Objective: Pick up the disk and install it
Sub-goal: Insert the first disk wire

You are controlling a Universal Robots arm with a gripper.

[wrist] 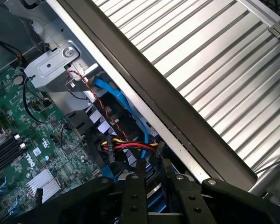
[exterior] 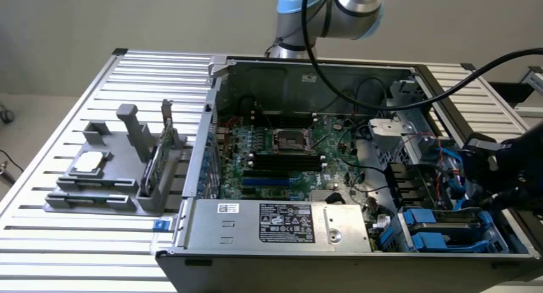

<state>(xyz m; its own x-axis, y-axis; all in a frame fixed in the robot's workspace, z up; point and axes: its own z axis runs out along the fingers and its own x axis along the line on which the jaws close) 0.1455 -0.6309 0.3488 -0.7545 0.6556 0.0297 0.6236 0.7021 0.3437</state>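
Note:
My black gripper [exterior: 485, 194] hangs over the drive bay in the front right corner of the open computer case [exterior: 297, 77]. In the wrist view its fingers [wrist: 133, 196] stand a narrow way apart, with a blue-edged part of the disk [wrist: 155, 200] between them. The gripper [wrist: 153, 179] is part open. In the exterior view the disk [exterior: 446, 217] lies low in the bay, dark on top, with blue plastic rails around it. Little of the disk is hidden under the gripper.
Blue, red and yellow cables [wrist: 126, 144] run just ahead of the fingers. The case's side wall [wrist: 177, 116] and the slatted table [wrist: 214, 60] lie beside them. The power supply [exterior: 280, 223] and motherboard [exterior: 280, 147] fill the case. A grey fixture [exterior: 110, 172] stands at the exterior view's left.

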